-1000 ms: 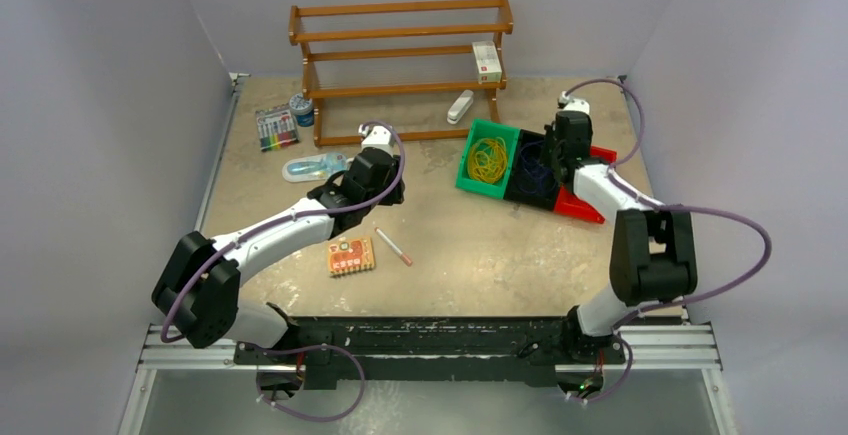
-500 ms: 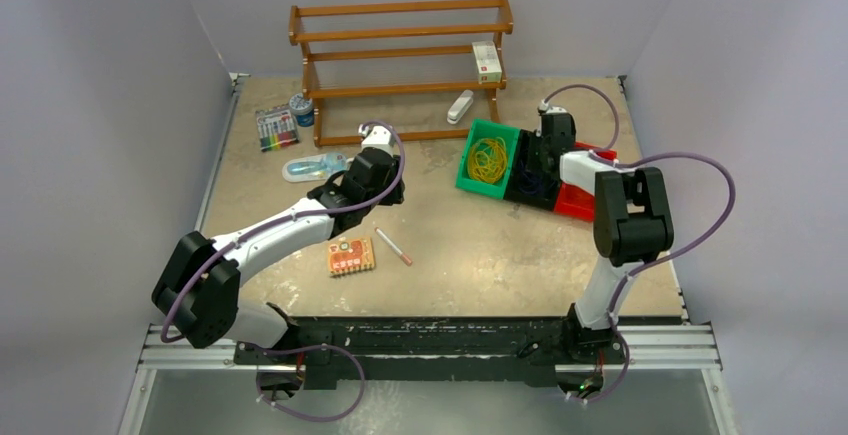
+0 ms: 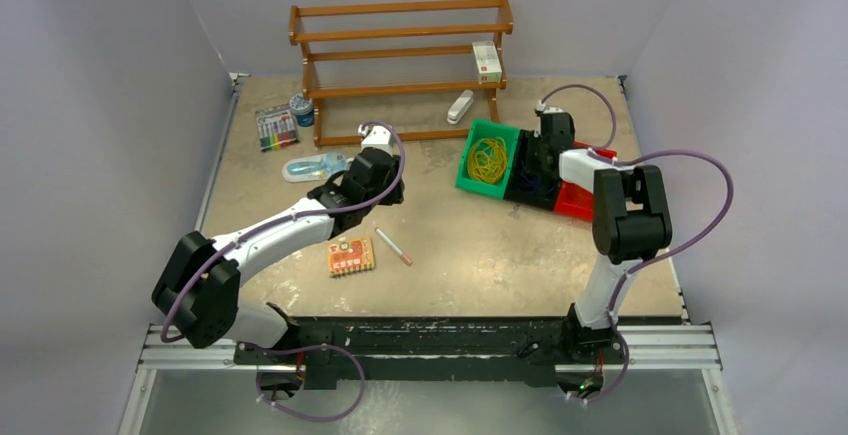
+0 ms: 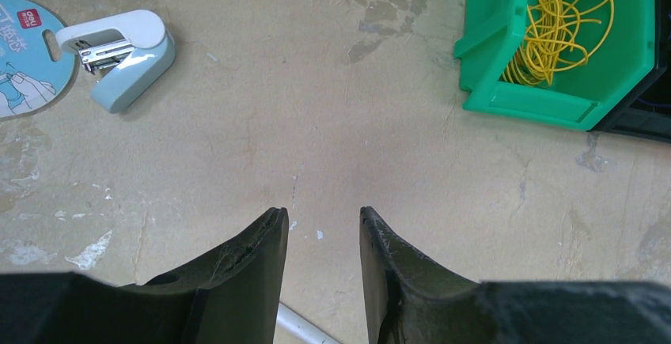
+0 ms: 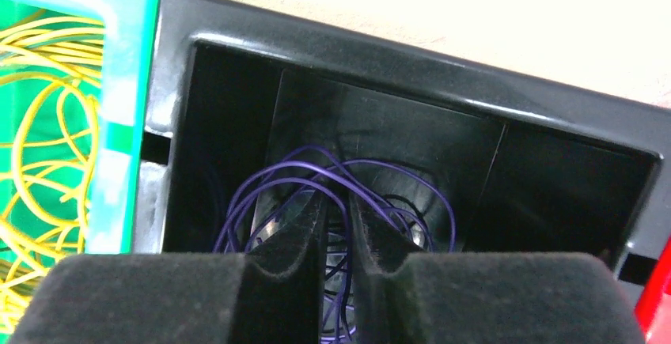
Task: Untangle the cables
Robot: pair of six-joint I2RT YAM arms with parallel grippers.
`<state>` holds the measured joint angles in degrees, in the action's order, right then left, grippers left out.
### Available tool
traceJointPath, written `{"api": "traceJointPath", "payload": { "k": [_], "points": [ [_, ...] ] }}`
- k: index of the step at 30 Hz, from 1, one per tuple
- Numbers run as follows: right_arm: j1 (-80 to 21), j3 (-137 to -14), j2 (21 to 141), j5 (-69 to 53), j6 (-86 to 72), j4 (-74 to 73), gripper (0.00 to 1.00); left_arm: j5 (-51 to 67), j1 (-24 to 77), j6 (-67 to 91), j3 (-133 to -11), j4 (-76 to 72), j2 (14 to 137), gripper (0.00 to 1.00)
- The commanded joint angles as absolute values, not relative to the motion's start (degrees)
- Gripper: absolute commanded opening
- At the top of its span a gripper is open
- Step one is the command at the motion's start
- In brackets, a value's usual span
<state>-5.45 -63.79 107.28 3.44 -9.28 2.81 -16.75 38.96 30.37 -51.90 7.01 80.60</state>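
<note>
The cables lie sorted in bins: a yellow coil fills the green bin. Dark blue loops sit in the black bin beside it. My right gripper reaches down into the black bin. Its jaws stand a narrow gap apart, with blue strands draped over the tips and hanging loose in the gap. My left gripper hovers open over bare table left of the green bin, holding nothing.
A red bin adjoins the black one, mostly under my right arm. A wooden rack with a white box stands at the back. A pen, an orange pack, a stapler pack and markers lie left.
My right arm moved down, bringing the gripper into the black bin. Its jaws then parted slightly. The left arm stayed put.
</note>
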Motion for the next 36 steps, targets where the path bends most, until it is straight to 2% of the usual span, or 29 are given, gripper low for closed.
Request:
{"api": "traceJointPath", "payload": {
  "k": [1, 14, 21, 29, 36],
  "points": [
    [-5.4, -66.8, 101.6, 2.7, -8.0, 1.1, 0.19, -17.9, 38.6, 29.8, -54.0, 5.9, 80.3, 0.38],
    [-5.4, -66.8, 93.9, 7.0, -7.4, -3.0, 0.35, -20.0, 38.6, 30.4, -54.0, 6.3, 79.9, 0.43],
    [-5.4, -64.5, 87.5, 8.2, -8.0, -1.6, 0.39, -20.6, 38.7, 30.8, -54.1, 6.4, 79.7, 0.45],
    [-5.4, -56.4, 74.8, -3.8, -9.4, 14.0, 0.41, -23.3, 38.7, 31.3, -53.5, 6.3, 77.7, 0.45],
    [-5.3, -51.8, 65.5, -11.6, -8.7, 23.2, 0.50, -27.7, 38.6, 32.9, -53.4, 6.4, 75.2, 0.45]
  ]
}}
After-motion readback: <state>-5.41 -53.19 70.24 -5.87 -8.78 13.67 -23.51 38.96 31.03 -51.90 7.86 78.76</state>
